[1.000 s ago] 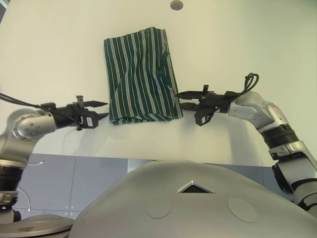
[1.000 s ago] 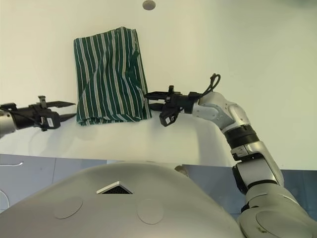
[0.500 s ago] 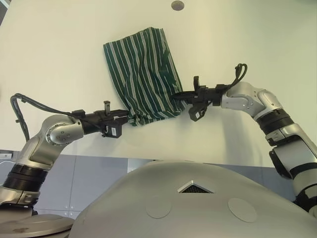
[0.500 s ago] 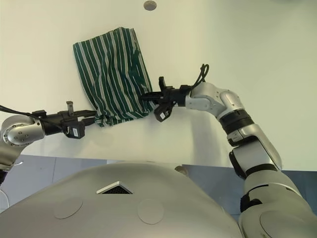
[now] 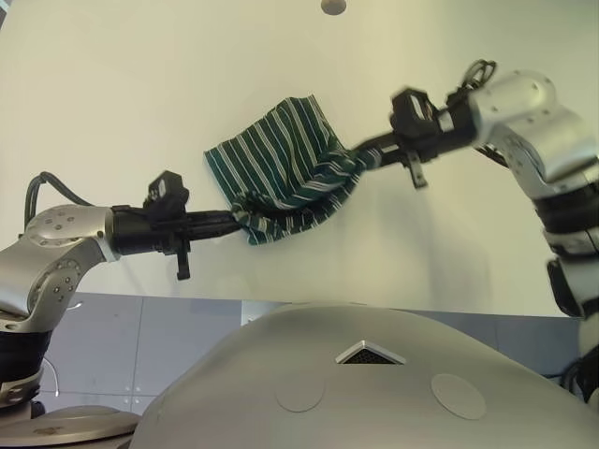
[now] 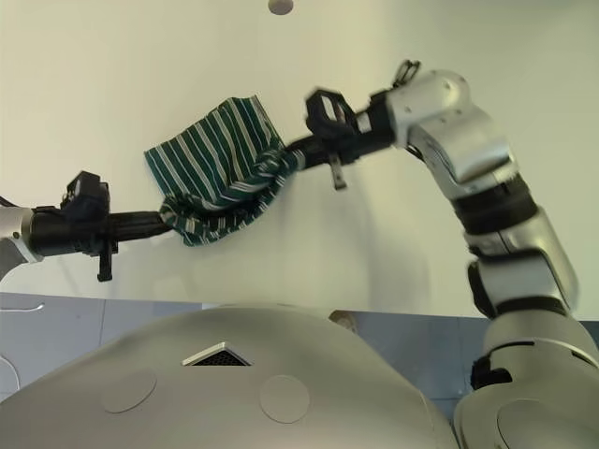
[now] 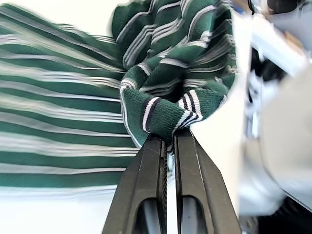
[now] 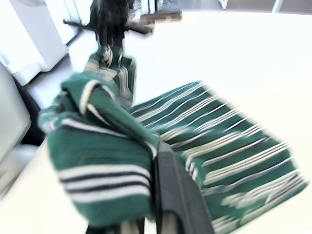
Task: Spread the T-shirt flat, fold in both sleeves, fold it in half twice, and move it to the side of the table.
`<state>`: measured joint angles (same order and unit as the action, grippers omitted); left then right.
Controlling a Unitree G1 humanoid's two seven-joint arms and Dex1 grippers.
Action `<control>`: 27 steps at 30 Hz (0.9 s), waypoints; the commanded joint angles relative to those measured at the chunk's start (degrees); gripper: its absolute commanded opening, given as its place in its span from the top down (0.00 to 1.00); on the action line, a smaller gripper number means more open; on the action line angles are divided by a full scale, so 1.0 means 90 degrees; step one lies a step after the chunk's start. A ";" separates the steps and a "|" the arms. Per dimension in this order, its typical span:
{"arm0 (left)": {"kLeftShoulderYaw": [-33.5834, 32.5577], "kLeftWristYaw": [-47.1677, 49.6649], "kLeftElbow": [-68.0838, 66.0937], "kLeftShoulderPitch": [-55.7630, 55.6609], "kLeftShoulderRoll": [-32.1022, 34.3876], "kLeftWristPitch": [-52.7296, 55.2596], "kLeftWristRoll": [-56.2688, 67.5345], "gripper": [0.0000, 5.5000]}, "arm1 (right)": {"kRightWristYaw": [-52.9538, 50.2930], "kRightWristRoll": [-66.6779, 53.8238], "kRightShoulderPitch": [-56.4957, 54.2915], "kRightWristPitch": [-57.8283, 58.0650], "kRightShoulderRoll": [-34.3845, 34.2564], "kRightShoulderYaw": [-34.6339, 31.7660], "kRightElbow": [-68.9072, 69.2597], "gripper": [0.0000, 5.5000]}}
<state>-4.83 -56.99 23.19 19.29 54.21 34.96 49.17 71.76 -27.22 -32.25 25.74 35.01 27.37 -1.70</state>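
1. Table [image 5: 112, 103]: the shirt's far end rests on it, beyond both grippers.
2. T-shirt [image 5: 281, 173]: a broad, rough rectangle, sleeves apparently in. A half-fold looks underway; moving it aside remains.
3. Left gripper [image 5: 234, 219] and right gripper [image 5: 363, 155]: each is clamped on 1 raised near corner.

My left arm [image 5: 58, 251] & right arm [image 5: 526, 105]: silver-grey rounded shells, blk bands at joints. Left gripper [image 7: 168, 140]: two slim matte-blk tapered fingers, blk wrist housing. Right gripper [image 5: 365, 155]: blurred, apparently same build. Blk cable [image 5: 45, 175] loops at each forearm.
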 commanded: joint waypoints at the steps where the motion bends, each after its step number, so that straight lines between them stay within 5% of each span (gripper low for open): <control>1: -0.0024 0.0581 -0.0621 -0.0597 -0.0435 0.0652 0.0106 1.00 | -0.0824 0.0918 -0.0642 0.0395 -0.0874 0.0241 -0.1422 0.99; 5: -0.0197 0.1123 -0.1139 -0.1187 -0.1064 0.1060 0.0283 1.00 | -0.1621 0.1522 -0.0928 0.0526 -0.1506 0.0016 -0.2655 0.99; 10: -0.0521 0.1387 -0.1708 -0.1475 -0.1487 0.1310 0.0300 1.00 | -0.1811 0.1636 -0.1251 0.0630 -0.2012 -0.0458 -0.3354 0.78; 18: -0.1124 0.1936 -0.2627 -0.1636 -0.2098 0.1514 0.0401 1.00 | -0.2686 0.1470 -0.1586 0.0263 -0.2521 -0.1795 -0.3616 0.77; 20: -0.1468 0.2229 -0.2976 -0.1759 -0.2321 0.1775 0.0610 1.00 | -0.2840 0.1741 -0.1447 0.0070 -0.2502 -0.1719 -0.3638 0.83; 24: -0.1798 0.2701 -0.2951 -0.1823 -0.2691 0.1847 0.0655 0.81 | -0.2431 0.1853 -0.0982 -0.0197 -0.2476 -0.1441 -0.2840 1.00; 27: -0.2293 0.3208 -0.3325 -0.2100 -0.2960 0.1568 0.0594 0.79 | -0.1203 0.1470 -0.0308 0.0095 -0.2136 -0.0847 -0.1404 1.00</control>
<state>-22.92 -30.80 -4.54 2.67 28.48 50.63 54.87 55.51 -12.23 -38.50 25.00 13.71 16.31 -21.07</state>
